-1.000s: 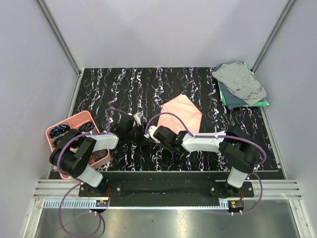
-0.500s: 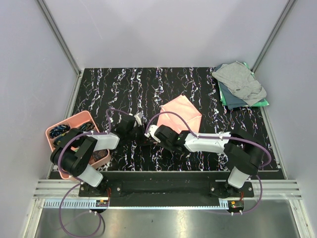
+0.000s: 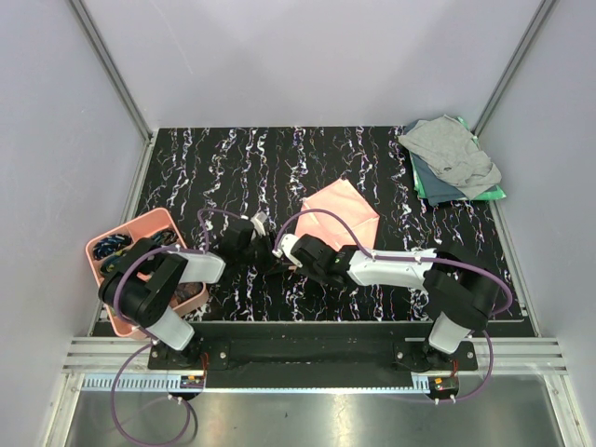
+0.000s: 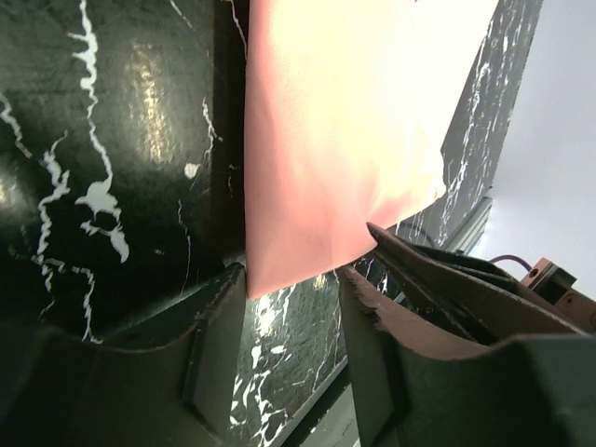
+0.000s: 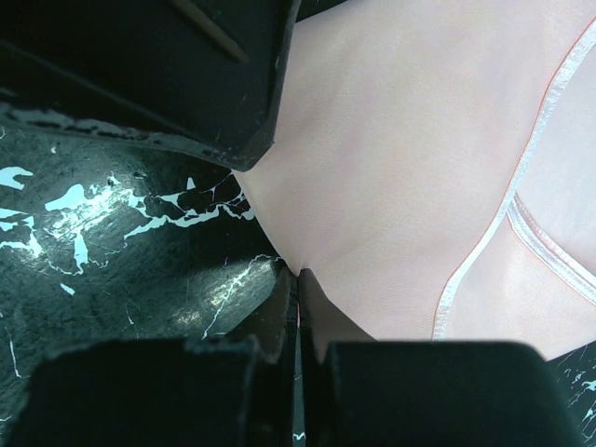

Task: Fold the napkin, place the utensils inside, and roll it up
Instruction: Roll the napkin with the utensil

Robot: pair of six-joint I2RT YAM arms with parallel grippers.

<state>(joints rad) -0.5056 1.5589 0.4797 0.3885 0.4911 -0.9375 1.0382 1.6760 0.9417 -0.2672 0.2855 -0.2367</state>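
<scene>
From above, the salmon-pink napkin (image 3: 340, 212) is lying on the black marbled table (image 3: 214, 168) right of centre, its near part running under the right arm. Both arms are reaching in low toward each other. The left gripper (image 3: 264, 246) and right gripper (image 3: 278, 250) are meeting tip to tip just beside the napkin's near-left side, though that view is too small to tell how either is set.

The left wrist camera is showing its two fingers (image 4: 219, 345) standing moderately apart, with a corner of the napkin lying flat between them, unsqueezed. The right wrist camera is showing its jaws pressed together to a thin slit, nipping the very edge of the cloth. It is also showing a hemmed upper layer folded across the napkin, which the overhead view is not resolving.

Only the top view is taking in a pink tray (image 3: 127, 228) at the left, its contents too small to name. It alone is also showing a grey cloth (image 3: 447, 149) lying on a green cloth (image 3: 492, 195) in the far right corner.
</scene>
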